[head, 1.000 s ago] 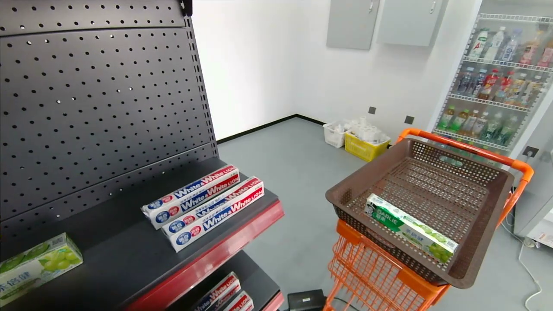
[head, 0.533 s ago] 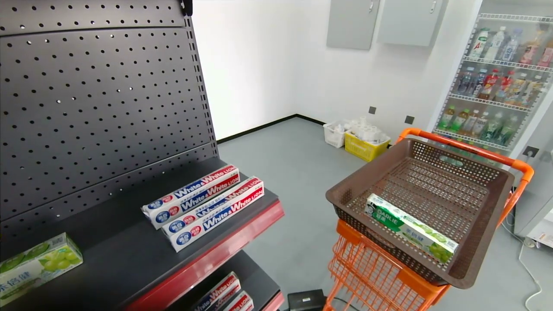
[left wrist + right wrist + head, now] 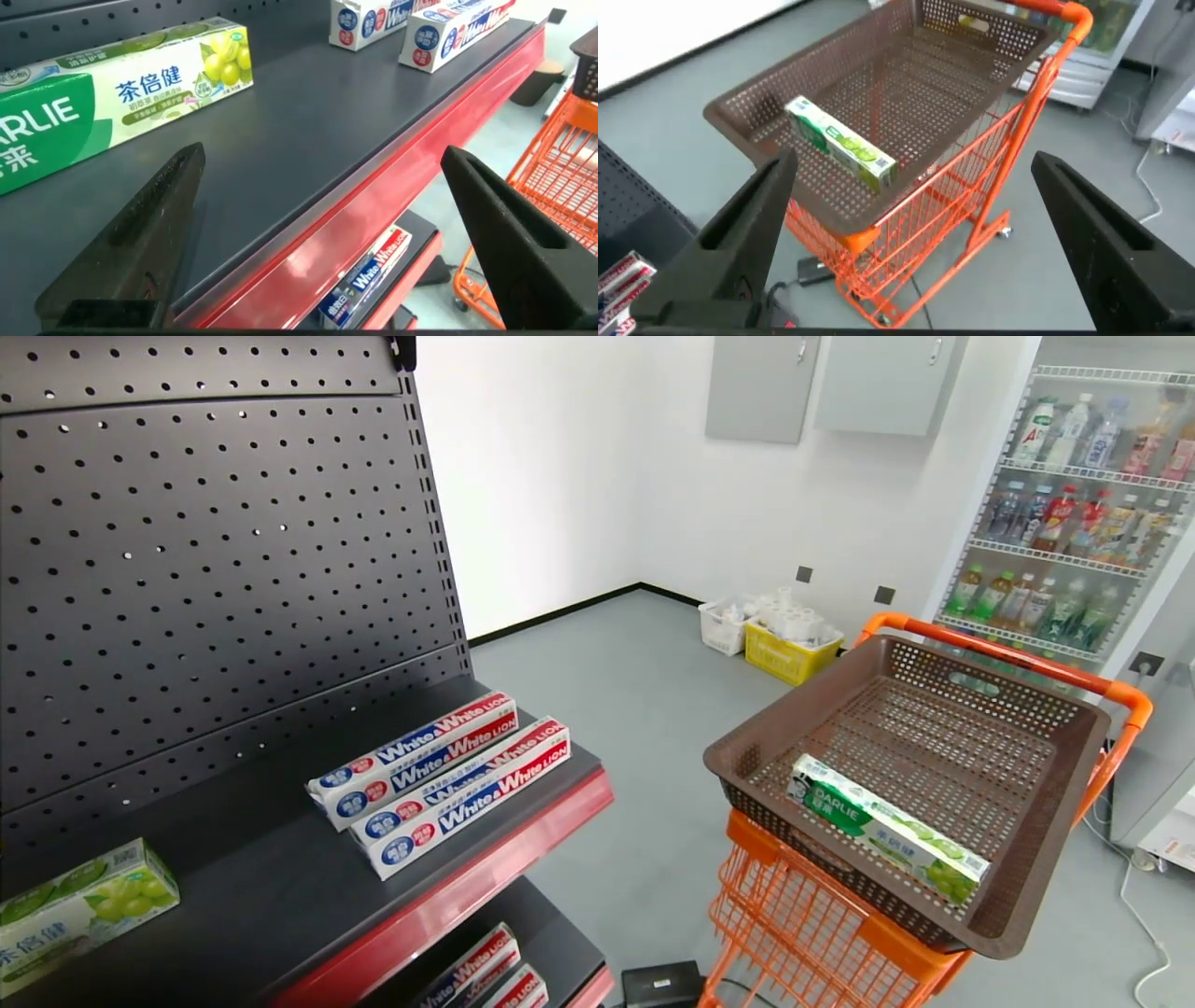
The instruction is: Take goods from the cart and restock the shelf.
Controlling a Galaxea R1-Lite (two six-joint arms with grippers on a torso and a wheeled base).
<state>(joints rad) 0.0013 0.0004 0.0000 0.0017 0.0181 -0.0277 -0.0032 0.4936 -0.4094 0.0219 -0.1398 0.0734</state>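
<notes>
The right gripper (image 3: 913,161), wide open and empty like the left gripper (image 3: 324,154), has the toothpaste box (image 3: 840,145) ahead of its jaws: probably light, stiff cardboard (crushable), best pinched mid-length.

A yellow bin (image 3: 790,658) and white bin (image 3: 723,625) sit near a drinks cooler (image 3: 1064,523).

Bold lettering on red-white-blue boxes (image 3: 439,782) on shelf (image 3: 271,887), printed lettering on green box (image 3: 887,826) in cart basket (image 3: 1046,859)
</notes>
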